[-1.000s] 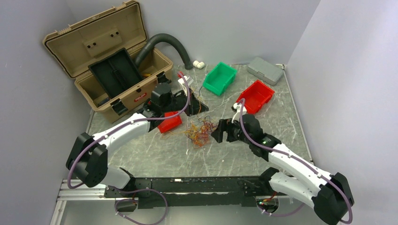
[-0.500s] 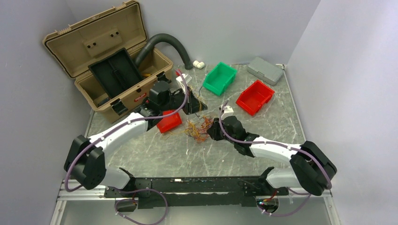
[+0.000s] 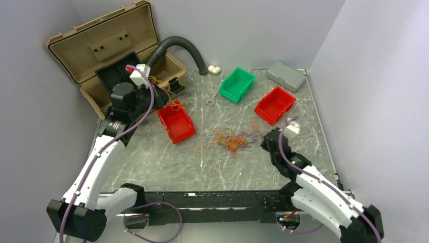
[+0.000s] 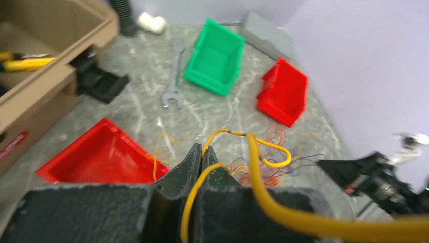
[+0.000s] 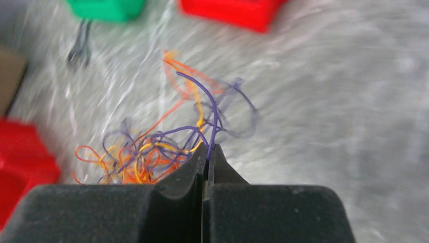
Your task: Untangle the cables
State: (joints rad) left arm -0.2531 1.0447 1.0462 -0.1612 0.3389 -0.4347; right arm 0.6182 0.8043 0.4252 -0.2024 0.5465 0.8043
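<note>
**Ops:** Cables, where are they sitting?

**Me:** I've got the main tangle on the marbled table, roughly mid-table. It lies between the nearer red bin and my right gripper. The strands are mostly orange, yellow and purple, and loose at the edges.

**Ops:** And your left side?

**Me:** My left gripper is up by the front of the open tan toolbox, above the nearer red bin and well apart from the tangle. Its fingers are pressed together on a yellow cable. That cable loops out from the tips and runs back past the lens, thick and blurred.

**Ops:** Right side?

**Me:** The fingers there are clamped tight on a single purple cable. It rises from the tips, arcs over and drops back among the other strands, which lie just beyond the fingertips. That wrist view is smeared, so I can't trace it any further.

**Ops:** Anything else near them?

**Me:** An open-end wrench lies flat between the toolbox and the green bin. The farther red bin sits to the green bin's right, with a few thin strands just in front of it.
</note>
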